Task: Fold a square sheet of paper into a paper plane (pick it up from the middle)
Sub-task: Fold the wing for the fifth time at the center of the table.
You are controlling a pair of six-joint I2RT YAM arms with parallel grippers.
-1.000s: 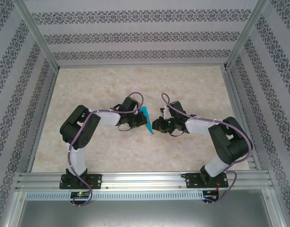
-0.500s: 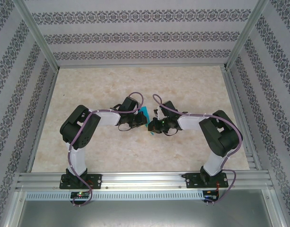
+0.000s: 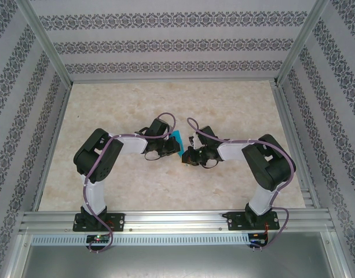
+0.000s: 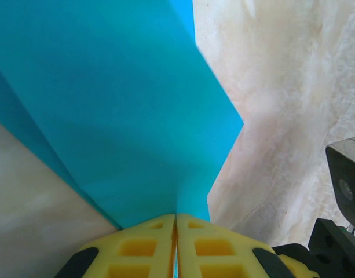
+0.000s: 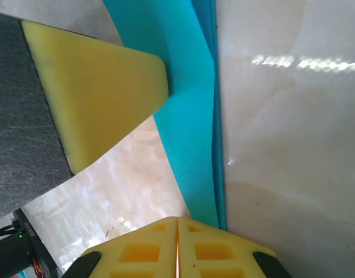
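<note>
Folded cyan-blue paper sheet [image 3: 177,138] at frame centre over marbled tabletop [image 3: 229,98], left gripper [image 4: 176,226] jaws clamped on its fold, right gripper [image 5: 177,227] jaws pressed together on its lower edge.

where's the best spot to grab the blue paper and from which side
Take the blue paper by its long folded edge, where the layers stack and it looks stiffest. It stands on edge, pinched in the shut left hand, so come from the side opposite that hand, fingers closing across its two flat faces, as the right hand seems to.
</note>
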